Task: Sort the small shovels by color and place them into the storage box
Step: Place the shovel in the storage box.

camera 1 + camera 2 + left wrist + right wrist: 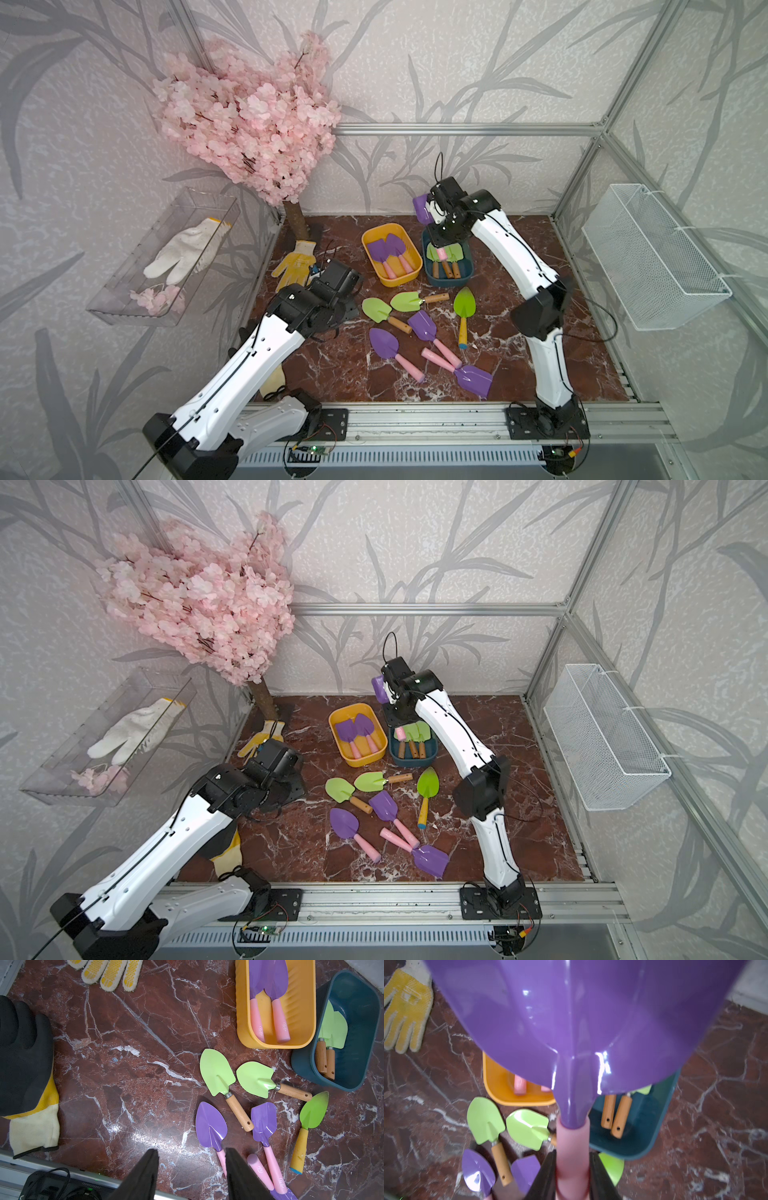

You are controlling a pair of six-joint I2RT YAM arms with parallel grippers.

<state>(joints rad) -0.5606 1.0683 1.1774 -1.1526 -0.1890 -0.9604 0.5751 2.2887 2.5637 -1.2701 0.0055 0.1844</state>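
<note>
Right arm stretches to upper centre, right gripper [573, 1167] clenching the purple shovel [571, 1022] blade-up; left gripper [190, 1159] hangs parted over the desk [124, 1088].

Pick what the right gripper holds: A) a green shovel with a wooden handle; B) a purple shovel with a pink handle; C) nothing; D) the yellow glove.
B: the right wrist view shows the right gripper clamped on the pink handle of the purple shovel.

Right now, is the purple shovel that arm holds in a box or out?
Out. The right gripper clamps the purple shovel by its pink handle, raised clear of the teal tub.
</note>
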